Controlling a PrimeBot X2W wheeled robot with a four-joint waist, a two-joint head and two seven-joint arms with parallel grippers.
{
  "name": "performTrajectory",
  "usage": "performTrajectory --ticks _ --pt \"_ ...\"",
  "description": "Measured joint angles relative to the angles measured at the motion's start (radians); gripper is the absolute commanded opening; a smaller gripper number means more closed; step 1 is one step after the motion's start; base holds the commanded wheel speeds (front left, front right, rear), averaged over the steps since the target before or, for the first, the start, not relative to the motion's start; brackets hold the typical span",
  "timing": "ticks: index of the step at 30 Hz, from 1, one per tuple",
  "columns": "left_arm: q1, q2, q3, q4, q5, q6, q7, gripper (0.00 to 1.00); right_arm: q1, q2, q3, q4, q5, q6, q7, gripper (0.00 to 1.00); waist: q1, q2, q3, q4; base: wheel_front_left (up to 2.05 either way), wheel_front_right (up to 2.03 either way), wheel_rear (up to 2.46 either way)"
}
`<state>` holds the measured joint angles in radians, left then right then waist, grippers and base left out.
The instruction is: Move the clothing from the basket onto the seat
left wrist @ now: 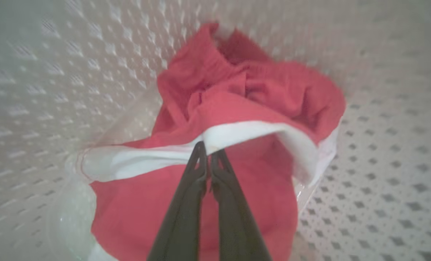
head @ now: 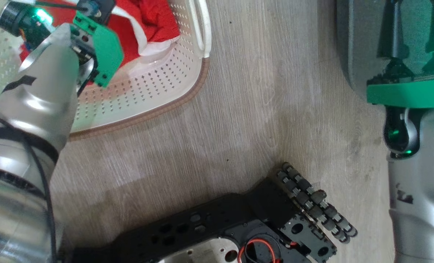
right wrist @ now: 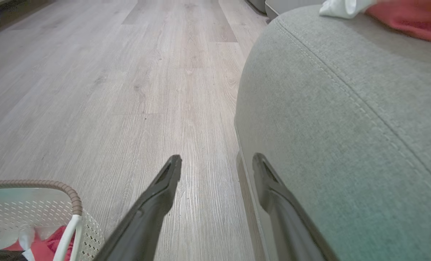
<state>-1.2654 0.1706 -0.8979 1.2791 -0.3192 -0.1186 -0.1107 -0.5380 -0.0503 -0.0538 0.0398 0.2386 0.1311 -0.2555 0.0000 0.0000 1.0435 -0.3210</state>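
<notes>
Inside the basket [head: 158, 86], the left hand [left wrist: 209, 156] pinches the white trim [left wrist: 146, 159] of the crumpled red clothing [left wrist: 244, 105], fingers [left wrist: 186, 210] pressed together: the grasp step. Next, I judge, a lift clear of the basket wall. Right of the basket, the right hand [right wrist: 215, 163] hangs spread beside the grey seat [right wrist: 346, 108].

My left arm [head: 38, 95] reaches forward and down, and my left gripper [left wrist: 208, 149] is pinched tight on the clothing [left wrist: 237, 105]. My right arm [head: 418, 204] stretches forward, right gripper [right wrist: 217, 161] spread wide.
</notes>
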Motion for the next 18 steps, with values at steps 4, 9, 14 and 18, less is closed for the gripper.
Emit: performTrajectory --ticks 4,9,14,18 --pt "0.003 -0.028 0.047 -0.021 -0.052 0.007 -0.095 0.0 -0.009 0.0 -0.011 0.017 -0.008 0.0 0.0 1.0 0.0001 0.0 -0.028 0.014 0.0 0.0 0.0" --pt "0.124 -0.064 0.137 -0.137 -0.141 0.012 -0.137 0.0 0.038 0.001 -0.052 0.05 -0.063 0.0 0.0 1.0 0.0 0.0 -0.141 0.064 0.0 0.0 0.0" --pt "0.305 -0.047 0.263 -0.346 -0.193 0.044 -0.138 0.0 0.138 0.001 -0.096 0.091 -0.112 0.0 0.0 1.0 -0.0001 0.0 -0.278 0.119 0.0 0.0 0.0" --pt "0.485 -0.032 0.366 -0.479 -0.218 0.062 -0.138 0.0 0.192 0.001 -0.108 0.12 -0.139 0.0 0.0 1.0 -0.0002 0.0 -0.404 0.162 0.0 0.0 0.0"
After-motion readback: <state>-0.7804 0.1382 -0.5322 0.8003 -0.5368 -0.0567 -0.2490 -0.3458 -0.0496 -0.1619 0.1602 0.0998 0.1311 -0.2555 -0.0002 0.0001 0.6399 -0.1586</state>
